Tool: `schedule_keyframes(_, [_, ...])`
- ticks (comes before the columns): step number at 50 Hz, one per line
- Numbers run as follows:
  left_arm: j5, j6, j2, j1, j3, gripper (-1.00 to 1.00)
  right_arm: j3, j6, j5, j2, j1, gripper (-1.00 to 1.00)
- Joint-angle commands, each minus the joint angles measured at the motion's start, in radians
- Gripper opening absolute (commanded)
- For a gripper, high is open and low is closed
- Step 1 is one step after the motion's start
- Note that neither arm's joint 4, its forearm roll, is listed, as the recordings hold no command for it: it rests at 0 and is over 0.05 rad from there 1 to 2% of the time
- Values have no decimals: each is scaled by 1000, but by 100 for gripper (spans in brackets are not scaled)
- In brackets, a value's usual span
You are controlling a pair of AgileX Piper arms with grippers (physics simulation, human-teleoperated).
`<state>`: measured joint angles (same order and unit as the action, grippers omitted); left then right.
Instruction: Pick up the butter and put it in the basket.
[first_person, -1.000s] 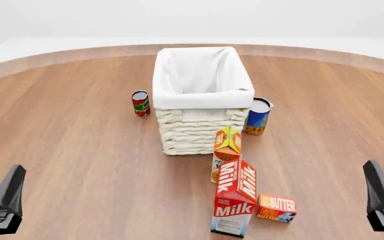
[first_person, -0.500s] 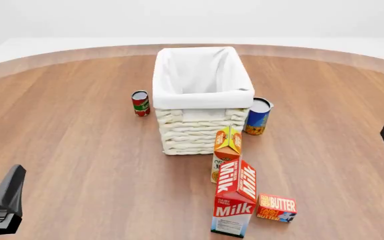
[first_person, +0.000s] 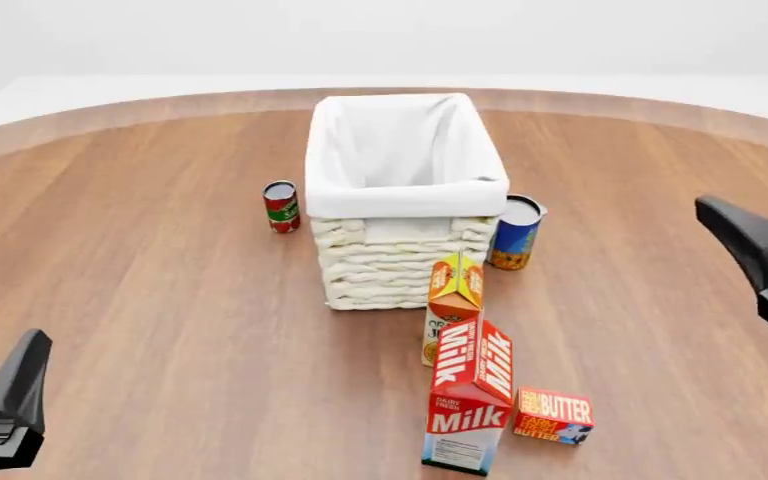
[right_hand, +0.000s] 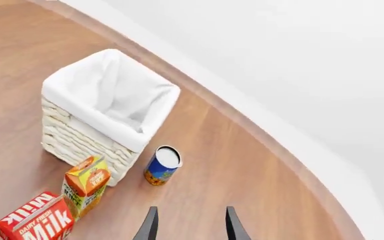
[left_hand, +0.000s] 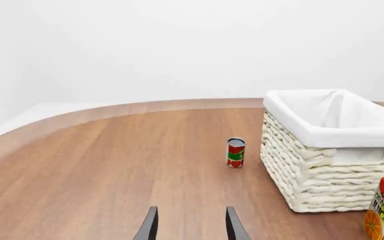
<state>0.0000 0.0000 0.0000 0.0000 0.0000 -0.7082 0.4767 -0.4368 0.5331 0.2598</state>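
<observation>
Red-orange butter box [first_person: 554,415] sits on the wooden table [first_person: 157,280], touching or just beside the milk carton [first_person: 470,408], near of the wicker basket [first_person: 404,190]. Probably light, stiff cardboard; pinch across its short sides. Left gripper [left_hand: 190,226] and right gripper [right_hand: 190,225] fingers apart, both empty.

— What blocks your way to the butter [first_person: 552,416]?
— The milk carton [first_person: 470,409] stands just beside it on the left, with the juice carton [first_person: 454,305] behind that, close against the basket [first_person: 404,247].
— And open ground?
— Bare table [first_person: 678,350] lies to the butter's right and above it; you have room there.
</observation>
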Motion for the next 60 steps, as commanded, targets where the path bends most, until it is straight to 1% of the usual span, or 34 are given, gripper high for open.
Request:
schedule_keyframes(1, [0,0,0,0,0,100,-192,-12,-191,180,88,100])
schedule_keyframes(2, [0,0,0,0,0,100,-215,-9,-223,184,123,100])
schedule_keyframes(7, [0,0,0,0,0,100,-295,38,-297,219,155,100])
schedule_keyframes(8, [0,0,0,0,0,100,-295,38,-298,219,155,100])
schedule_keyframes(9, [0,0,0,0,0,100,-326,47,-333,236,166,100])
schedule_keyframes(11, [0,0,0,0,0,100,-335,50,-346,239,173,100])
schedule_keyframes(12, [0,0,0,0,0,100,-360,38,-374,252,185,100])
schedule_keyframes(17, [0,0,0,0,0,100,-402,58,-431,273,200,100])
schedule_keyframes(21, [0,0,0,0,0,100,-427,46,-464,283,221,100])
schedule_keyframes(23, [0,0,0,0,0,100,-438,58,-486,286,236,100])
schedule_keyframes(24, [0,0,0,0,0,100,-439,61,-500,284,253,100])
schedule_keyframes(27, [0,0,0,0,0,100,-437,104,-532,278,276,100])
schedule_keyframes(29, [0,0,0,0,0,100,-420,152,-545,274,277,100])
schedule_keyframes(31, [0,0,0,0,0,100,-418,172,-555,276,280,100])
schedule_keyframes(32, [0,0,0,0,0,100,-406,199,-555,268,283,100])
schedule_keyframes(35, [0,0,0,0,0,100,-391,219,-565,262,290,100])
schedule_keyframes(36, [0,0,0,0,0,100,-353,267,-558,248,280,100])
schedule_keyframes(37, [0,0,0,0,0,100,-320,290,-571,234,295,100])
schedule_keyframes(38, [0,0,0,0,0,100,-306,298,-581,224,309,100])
schedule_keyframes(39, [0,0,0,0,0,100,-278,325,-592,205,322,100])
schedule_keyframes(40, [0,0,0,0,0,100,-277,318,-604,206,333,100])
schedule_keyframes(42, [0,0,0,0,0,100,-268,333,-621,197,348,100])
schedule_keyframes(43, [0,0,0,0,0,100,-279,328,-621,205,344,100])
schedule_keyframes(44, [0,0,0,0,0,100,-272,347,-625,202,339,100])
schedule_keyframes(46, [0,0,0,0,0,100,-272,356,-632,202,336,100])
schedule_keyframes(47, [0,0,0,0,0,100,-257,377,-640,195,334,100])
schedule_keyframes(49, [0,0,0,0,0,100,-250,376,-668,184,359,100])
schedule_keyframes(51, [0,0,0,0,0,100,-234,398,-688,168,369,100])
schedule_keyframes(54, [0,0,0,0,0,100,-232,389,-737,154,411,100])
schedule_keyframes(56, [0,0,0,0,0,100,-229,391,-749,151,418,100])
schedule_keyframes(57, [0,0,0,0,0,100,-218,408,-757,138,422,100])
schedule_keyframes(58, [0,0,0,0,0,100,-220,407,-767,128,447,100])
schedule_keyframes(59, [0,0,0,0,0,100,-233,384,-775,133,468,100])
schedule_keyframes(60, [0,0,0,0,0,100,-249,353,-782,135,515,100])
